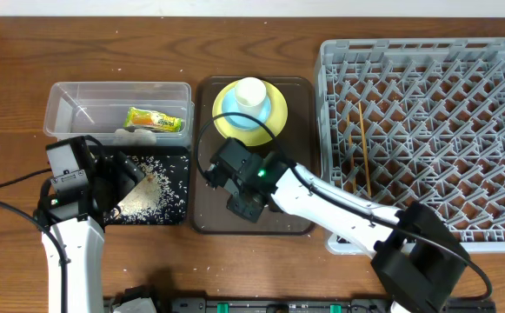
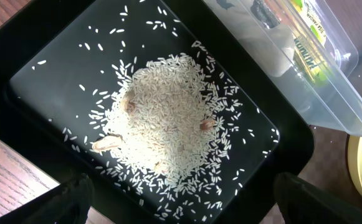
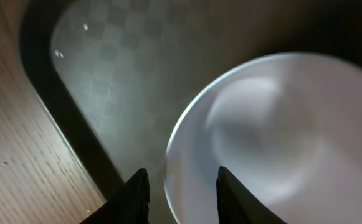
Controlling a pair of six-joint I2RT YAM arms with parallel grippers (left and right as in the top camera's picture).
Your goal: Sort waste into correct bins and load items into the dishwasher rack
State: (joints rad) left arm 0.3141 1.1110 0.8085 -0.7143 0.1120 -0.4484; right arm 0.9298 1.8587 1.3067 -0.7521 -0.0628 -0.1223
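My right gripper (image 3: pixel 182 177) is closing astride the rim of the white bowl (image 3: pixel 274 137), one finger inside and one outside, neither touching it. The bowl rests on the dark brown serving tray (image 3: pixel 124 81). In the overhead view this gripper (image 1: pixel 245 202) hides the bowl. My left gripper (image 2: pixel 184 186) hangs wide open and empty above the black tray (image 2: pixel 56 68), which holds a heap of rice (image 2: pixel 165 118). The clear tub (image 1: pixel 78 104) holds the snack wrapper (image 1: pixel 155 120) and a white tissue (image 1: pixel 137 133). Chopsticks (image 1: pixel 363 148) lie in the grey rack (image 1: pixel 426 52).
A yellow plate (image 1: pixel 226 129), light blue bowl (image 1: pixel 233 111) and white cup (image 1: pixel 250 91) are stacked at the far end of the serving tray (image 1: pixel 295 156). A few rice grains lie scattered on the wood near the tub. The right arm stretches across the rack's front-left corner.
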